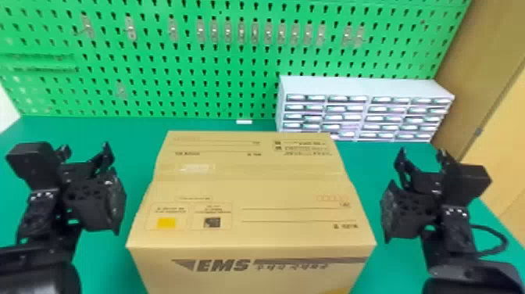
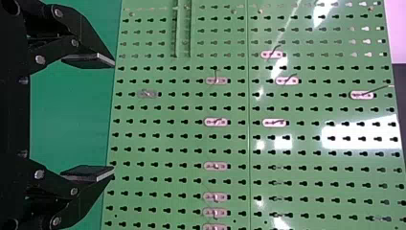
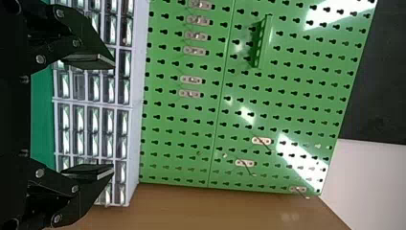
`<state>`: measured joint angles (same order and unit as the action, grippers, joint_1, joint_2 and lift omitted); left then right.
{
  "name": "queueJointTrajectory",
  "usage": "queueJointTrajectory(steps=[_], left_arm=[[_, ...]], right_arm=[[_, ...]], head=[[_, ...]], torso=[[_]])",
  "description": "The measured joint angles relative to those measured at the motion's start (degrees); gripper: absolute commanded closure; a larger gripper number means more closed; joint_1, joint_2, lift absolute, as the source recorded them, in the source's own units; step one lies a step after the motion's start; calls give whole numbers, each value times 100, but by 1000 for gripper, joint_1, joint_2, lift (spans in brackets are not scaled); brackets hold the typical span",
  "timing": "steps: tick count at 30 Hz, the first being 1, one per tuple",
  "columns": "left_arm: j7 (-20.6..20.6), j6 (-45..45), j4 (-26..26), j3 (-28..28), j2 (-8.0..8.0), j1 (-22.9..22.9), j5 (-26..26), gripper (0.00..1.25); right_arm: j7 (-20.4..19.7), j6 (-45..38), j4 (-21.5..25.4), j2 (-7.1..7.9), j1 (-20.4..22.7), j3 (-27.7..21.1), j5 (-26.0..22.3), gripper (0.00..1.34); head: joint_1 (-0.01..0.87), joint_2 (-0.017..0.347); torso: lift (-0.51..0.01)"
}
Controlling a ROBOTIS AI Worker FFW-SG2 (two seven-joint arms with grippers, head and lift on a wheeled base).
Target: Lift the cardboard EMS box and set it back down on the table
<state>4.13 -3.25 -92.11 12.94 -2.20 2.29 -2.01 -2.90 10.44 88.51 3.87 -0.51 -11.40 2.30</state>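
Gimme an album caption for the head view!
EMS box on the table, between open left claw and open right claw.

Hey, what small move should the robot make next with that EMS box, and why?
Probably ease the left hand and the right hand inward, toward the sides of the EMS box. They stand open on opposite sides of it, with green table showing between each and the cardboard, so neither has a hold yet.

A green pegboard (image 1: 156, 84) rises behind small drawers (image 1: 347, 117).
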Motion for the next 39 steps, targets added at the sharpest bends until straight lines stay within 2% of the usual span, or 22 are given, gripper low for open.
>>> queueJointTrajectory(steps=[28,39], left_arm=[[0,0,0,20,0,-9,-18,461],[0,0,0,8,0,-7,-20,461]], right_arm=[[0,36,-1,-21,-13,-13,127,490],[0,57,-7,-32,-36,-11,182,490]], head=[[678,-14],[678,-14]], torso=[[8],[-21]])
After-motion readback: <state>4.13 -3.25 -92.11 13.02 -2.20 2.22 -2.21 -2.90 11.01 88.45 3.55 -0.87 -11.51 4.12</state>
